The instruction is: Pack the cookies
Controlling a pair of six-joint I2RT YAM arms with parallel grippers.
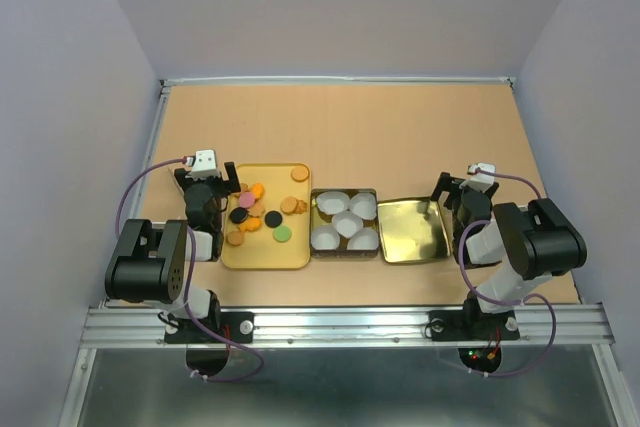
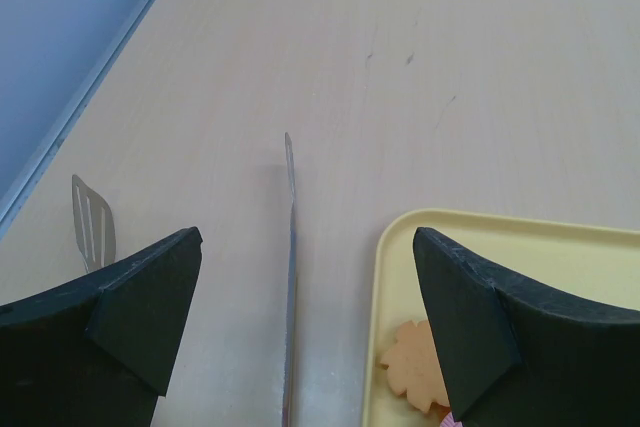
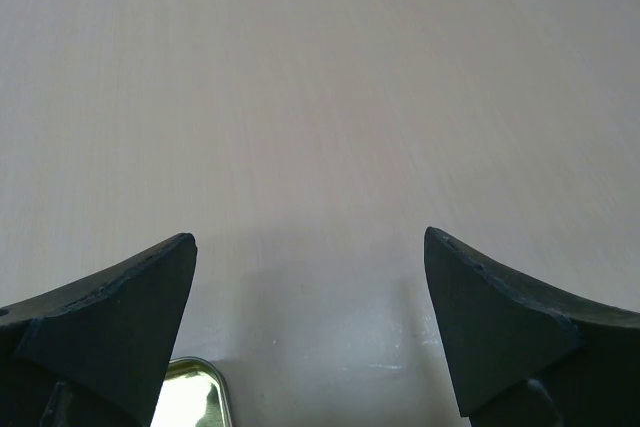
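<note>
Status: looks like the very start, nothing packed yet. All the cookies (image 1: 262,215) are loose on the yellow tray (image 1: 262,257), mostly orange plus a few black, pink and green, some overlapping near the middle. The tin (image 1: 316,247) sits just right of the tray, touching or nearly so, with white paper cups (image 1: 348,224) inside; as far as I can tell from above they're empty. The lid (image 1: 412,230) lies inside-up just right of the tin. Left gripper (image 2: 307,237) is spread wide and holding nothing, parked beside the tray's left edge and pointing away over bare table. Its wrist view shows a thin metal utensil (image 2: 290,277) edge-on between the fingers and a slotted metal piece (image 2: 92,222) further left. Can't tell what tool that is. Right gripper (image 3: 308,235) is also spread wide and empty, just right of the lid, with a lid corner at the bottom of its view. Next move, my read: left arm swings right over the tray, picks an isolated cookie at the pile edge and drops it into a cup. Flat discs lying flat give the fingers little to pinch, so expect a low, well-centred approach. Watch for overlapping ones coming up together. The right arm can probably wait for the lid.
</note>
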